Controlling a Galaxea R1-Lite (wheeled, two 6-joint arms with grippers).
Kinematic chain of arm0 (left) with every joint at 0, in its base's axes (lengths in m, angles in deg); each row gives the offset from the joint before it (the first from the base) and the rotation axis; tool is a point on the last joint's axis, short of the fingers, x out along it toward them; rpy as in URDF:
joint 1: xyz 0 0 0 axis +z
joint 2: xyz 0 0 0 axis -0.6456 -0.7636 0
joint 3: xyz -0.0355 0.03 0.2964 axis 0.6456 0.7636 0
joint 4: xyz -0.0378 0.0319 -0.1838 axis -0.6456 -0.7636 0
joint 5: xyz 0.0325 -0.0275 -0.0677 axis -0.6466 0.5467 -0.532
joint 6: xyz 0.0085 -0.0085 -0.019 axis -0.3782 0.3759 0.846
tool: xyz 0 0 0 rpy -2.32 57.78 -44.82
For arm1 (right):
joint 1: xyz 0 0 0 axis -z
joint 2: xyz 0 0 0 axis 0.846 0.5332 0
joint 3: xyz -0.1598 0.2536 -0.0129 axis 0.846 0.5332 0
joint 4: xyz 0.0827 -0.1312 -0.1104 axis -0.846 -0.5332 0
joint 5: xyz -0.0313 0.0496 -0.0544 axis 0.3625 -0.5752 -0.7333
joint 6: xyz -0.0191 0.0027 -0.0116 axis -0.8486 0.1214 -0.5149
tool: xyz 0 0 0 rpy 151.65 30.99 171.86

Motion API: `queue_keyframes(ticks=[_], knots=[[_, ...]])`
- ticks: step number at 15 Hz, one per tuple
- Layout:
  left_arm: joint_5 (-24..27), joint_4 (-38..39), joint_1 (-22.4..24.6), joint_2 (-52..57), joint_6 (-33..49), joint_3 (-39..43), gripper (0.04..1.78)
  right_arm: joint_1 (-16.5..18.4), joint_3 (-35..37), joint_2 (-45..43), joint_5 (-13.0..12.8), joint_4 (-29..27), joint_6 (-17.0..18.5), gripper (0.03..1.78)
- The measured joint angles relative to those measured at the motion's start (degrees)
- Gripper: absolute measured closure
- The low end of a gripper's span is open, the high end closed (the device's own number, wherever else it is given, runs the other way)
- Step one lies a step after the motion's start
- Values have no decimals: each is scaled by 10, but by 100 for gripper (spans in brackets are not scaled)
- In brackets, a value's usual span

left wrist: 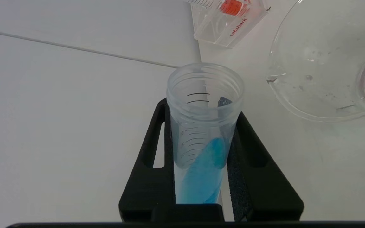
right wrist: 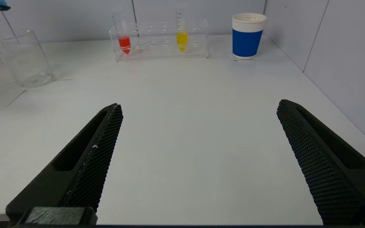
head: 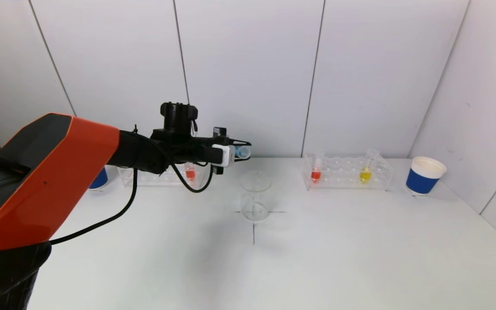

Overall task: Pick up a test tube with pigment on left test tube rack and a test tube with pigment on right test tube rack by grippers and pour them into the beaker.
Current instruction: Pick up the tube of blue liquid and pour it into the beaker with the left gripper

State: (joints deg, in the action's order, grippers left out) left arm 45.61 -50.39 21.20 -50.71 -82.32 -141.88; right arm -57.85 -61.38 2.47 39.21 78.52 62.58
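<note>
Lying nearly level above the beaker, the tube of blue pigment points its open mouth toward the robot's right, its length clamped between the left gripper's closed fingers; the right gripper hangs over the table, spread wide, holding nothing.

White table against pale panelled walls with thin dark vertical seams, evenly lit
</note>
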Motion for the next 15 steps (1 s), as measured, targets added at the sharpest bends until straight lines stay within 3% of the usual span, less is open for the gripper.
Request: queue_keyframes(ticks=[9, 15], knots=[[-3, -23, -3, 3, -115, -14, 135, 0, 0, 0, 0, 0, 0, 4], [-2, -14, -8, 0, -131, -15, 135, 0, 0, 0, 0, 0, 0, 4]])
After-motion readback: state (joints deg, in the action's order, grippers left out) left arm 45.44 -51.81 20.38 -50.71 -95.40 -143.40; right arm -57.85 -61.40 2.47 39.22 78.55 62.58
